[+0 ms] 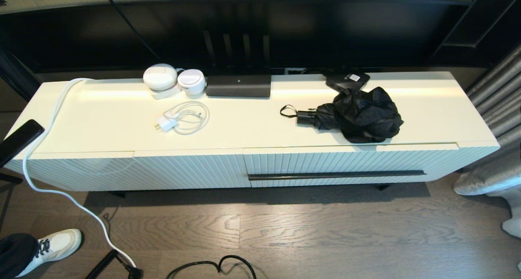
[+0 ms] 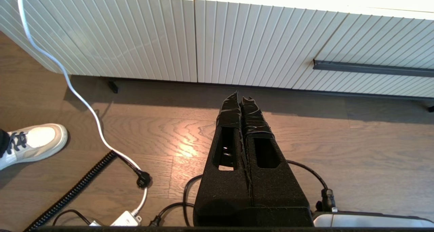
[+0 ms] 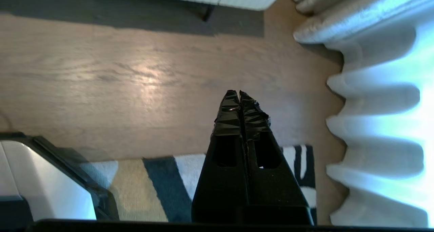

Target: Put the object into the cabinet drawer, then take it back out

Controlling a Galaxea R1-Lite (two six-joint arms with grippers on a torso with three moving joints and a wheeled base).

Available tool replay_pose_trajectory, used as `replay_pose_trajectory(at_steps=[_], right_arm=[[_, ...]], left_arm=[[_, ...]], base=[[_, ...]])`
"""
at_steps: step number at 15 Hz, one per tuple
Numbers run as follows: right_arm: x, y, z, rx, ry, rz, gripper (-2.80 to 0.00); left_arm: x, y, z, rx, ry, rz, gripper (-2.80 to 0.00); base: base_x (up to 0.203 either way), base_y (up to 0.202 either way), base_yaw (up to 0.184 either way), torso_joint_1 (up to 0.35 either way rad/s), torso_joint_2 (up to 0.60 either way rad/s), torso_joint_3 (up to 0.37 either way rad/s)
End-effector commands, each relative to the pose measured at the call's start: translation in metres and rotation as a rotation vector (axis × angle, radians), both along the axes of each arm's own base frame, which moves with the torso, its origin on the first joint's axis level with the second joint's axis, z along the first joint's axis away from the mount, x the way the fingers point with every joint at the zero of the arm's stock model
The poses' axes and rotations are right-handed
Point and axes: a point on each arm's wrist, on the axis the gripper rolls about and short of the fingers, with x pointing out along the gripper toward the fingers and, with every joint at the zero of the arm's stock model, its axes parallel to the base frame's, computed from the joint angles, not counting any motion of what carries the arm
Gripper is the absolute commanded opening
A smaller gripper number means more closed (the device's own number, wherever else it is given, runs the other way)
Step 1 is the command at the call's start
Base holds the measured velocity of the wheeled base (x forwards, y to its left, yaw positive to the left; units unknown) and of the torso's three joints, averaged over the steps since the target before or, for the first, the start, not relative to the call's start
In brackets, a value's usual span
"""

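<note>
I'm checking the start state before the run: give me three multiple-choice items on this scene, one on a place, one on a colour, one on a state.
1. Where does the umbrella lie?
A. in the drawer
B. on the cabinet top, above the drawer
C. on the floor

2. What colour is the drawer's bar handle?
A. black
B. white
C. gold

3. How is the drawer?
A. pulled fully out
B. half open
C. closed

Answers: B, it rests on the top by the front edge; A, a dark bar against cream ribs; C, its front sits flush. The left gripper and right gripper hang shut over the floor.
</note>
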Motion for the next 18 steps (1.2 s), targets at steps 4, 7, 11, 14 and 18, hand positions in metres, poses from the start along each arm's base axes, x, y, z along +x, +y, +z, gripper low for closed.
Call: replay_pose_trajectory(at_steps=[4,7,11,14,18], right_arm=[[-0.018,0.0,-0.007,-0.02,-0.195,0.04,-2.8],[-0.018,0.002,-0.007,0.01,-0.196,0.113,-2.8],[-0.012,0.005,-0.014,0.025,-0.216,0.235,-2.8],[-0.012,0.005,-0.014,0.036,-0.218,0.234,-2.8],[-0.008,0.005,-0.014,0.089,-0.307,0.226,-2.8]], left_arm=[[0.0,0.0,0.0,-0.002,0.0,0.002,-2.8],[0.0,0.0,0.0,-0.002,0.0,0.002,-2.8],[0.0,0.0,0.0,-0.002,0.0,0.0,-2.8],[0.0,0.0,0.0,-0.002,0.0,0.0,-2.8],[0.0,0.0,0.0,-0.002,0.0,0.0,-2.8]], base=[[0.0,0.0,0.0,0.0,0.0,0.0],[0.0,0.0,0.0,0.0,0.0,0.0],[0.0,0.0,0.0,0.0,0.0,0.0],[0.0,0.0,0.0,0.0,0.0,0.0],[0.0,0.0,0.0,0.0,0.0,0.0]])
